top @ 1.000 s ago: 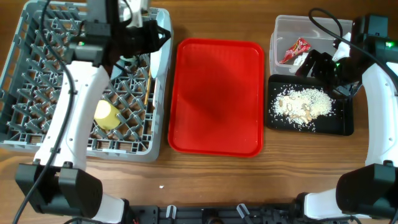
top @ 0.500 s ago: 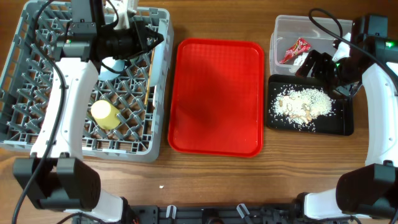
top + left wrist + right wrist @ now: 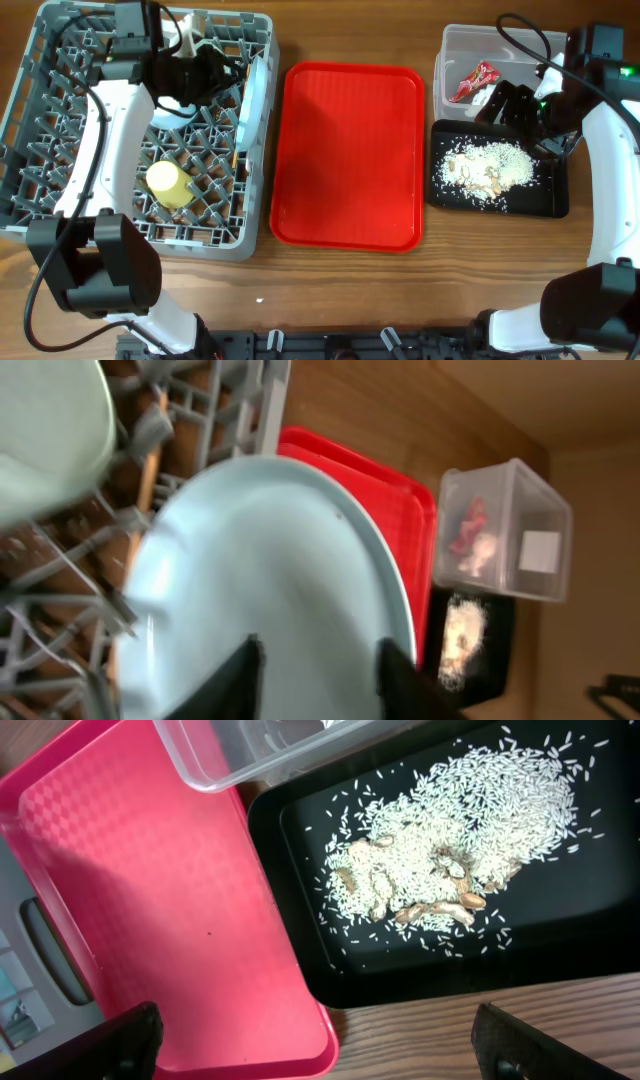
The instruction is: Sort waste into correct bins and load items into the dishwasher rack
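Plate (image 3: 270,560) faces spread left gripper (image 3: 320,652)

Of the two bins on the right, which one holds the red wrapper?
The clear plastic tub, at the far edge of the table: the red wrapper lies inside it. The black tray in front of it holds whitish food scraps instead.

We see a wooden table (image 3: 340,290) in a warm mid-brown, its grain running lengthwise in long streaks, and it fills the overhead view from edge to edge. A small pale speck (image 3: 260,298) sits on the boards near the front. The light is soft and even, and shadows on the wood are faint. From the left wrist, a plain beige surface (image 3: 600,560) lies beyond the table's far edge; we cannot tell whether it is floor or wall.
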{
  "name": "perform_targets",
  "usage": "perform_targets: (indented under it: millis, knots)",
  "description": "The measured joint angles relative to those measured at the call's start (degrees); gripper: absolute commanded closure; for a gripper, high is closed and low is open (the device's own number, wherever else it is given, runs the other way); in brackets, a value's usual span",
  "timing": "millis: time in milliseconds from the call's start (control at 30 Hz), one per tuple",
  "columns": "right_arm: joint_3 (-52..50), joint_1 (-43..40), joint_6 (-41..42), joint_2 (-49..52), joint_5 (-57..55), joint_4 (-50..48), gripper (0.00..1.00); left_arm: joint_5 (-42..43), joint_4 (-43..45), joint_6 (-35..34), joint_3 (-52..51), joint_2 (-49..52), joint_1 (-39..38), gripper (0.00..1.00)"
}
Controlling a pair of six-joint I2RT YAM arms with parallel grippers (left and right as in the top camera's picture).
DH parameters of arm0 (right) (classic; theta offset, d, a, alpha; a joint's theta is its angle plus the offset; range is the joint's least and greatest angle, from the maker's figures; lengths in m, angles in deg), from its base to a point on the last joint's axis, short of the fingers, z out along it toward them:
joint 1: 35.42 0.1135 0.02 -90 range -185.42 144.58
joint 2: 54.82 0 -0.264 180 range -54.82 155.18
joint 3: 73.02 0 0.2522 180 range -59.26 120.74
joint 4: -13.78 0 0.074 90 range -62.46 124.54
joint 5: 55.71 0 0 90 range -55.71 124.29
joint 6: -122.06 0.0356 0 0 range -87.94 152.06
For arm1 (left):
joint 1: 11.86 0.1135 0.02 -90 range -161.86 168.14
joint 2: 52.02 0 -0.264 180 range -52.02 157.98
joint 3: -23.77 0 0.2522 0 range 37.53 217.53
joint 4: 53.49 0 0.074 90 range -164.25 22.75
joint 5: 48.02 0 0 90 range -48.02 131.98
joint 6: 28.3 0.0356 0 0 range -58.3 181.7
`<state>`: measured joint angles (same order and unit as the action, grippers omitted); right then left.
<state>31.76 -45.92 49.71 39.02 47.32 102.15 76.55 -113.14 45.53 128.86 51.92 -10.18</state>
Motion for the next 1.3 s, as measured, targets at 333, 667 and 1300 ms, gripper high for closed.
perform_targets:
  millis: [333, 667, 1300]
  knots:
    - [0.0, 0.4, -4.5, 0.0, 0.0, -2.7, 0.0, -10.3, 1.1, 1.9, -0.1, -4.6, -0.8, 0.0]
    - [0.0, 7.8, -7.1, 0.0, -0.1, -18.9, 0.0, -28.6, -8.7, 2.6, -0.1, -7.0, -5.8, 0.0]
    - [-17.0, 7.8, -7.3, -15.7, -4.8, -21.5, 0.0, -28.7, -10.6, 5.0, -17.4, -18.6, -5.0, 0.0]
